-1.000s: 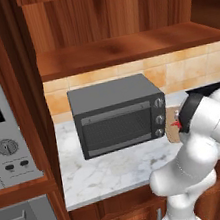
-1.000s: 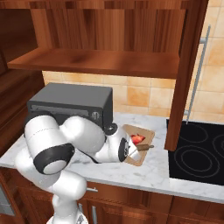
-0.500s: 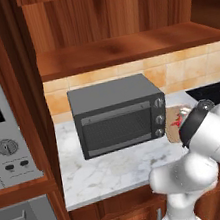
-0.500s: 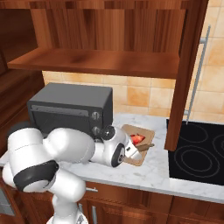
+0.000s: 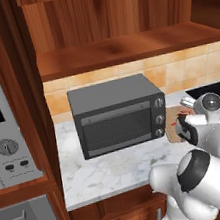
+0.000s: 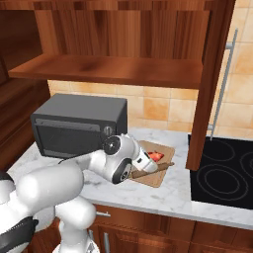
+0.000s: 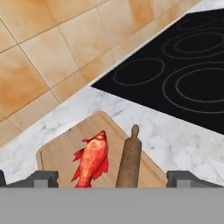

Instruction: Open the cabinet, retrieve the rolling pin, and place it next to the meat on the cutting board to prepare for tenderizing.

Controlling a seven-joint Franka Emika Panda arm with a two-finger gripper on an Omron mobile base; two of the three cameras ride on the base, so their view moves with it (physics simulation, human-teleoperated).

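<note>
Dark-brown wood of the rolling pin (image 7: pixel 129 158) is seen lying flat on the cutting board (image 7: pixel 59 151), just beside the meat (image 7: pixel 92 161) and roughly parallel to it; a narrow strip of bare board is visible between the two, so they are judged apart, not touching. In the right base view the pin (image 6: pixel 150 168) is laid across the board (image 6: pixel 158 179) near its front edge, with the red lump (image 6: pixel 155 156) behind it. The gripper (image 7: pixel 112 178) is held low over the board with its jaws wide apart and nothing between them; the pin is not gripped. The cabinet (image 6: pixel 113 34) is open, its shelf bare where it can be seen.

Step in hand, as judged: release is complete and withdrawal is due.

- Jaws should be kept spread while the hand is lifted, so that neither fingertip (image 7: pixel 41 178) drags the pin sideways.
- Lift should be taken straight off the board before any swing, since a round rod rolls at a light nudge, towards the meat or off the board's front edge.
- Clearance from the toaster oven (image 6: pixel 79 123), just beside the forearm, should be minded during retreat.
- Whether the pin is fully at rest cannot be told from a single moment.
</note>
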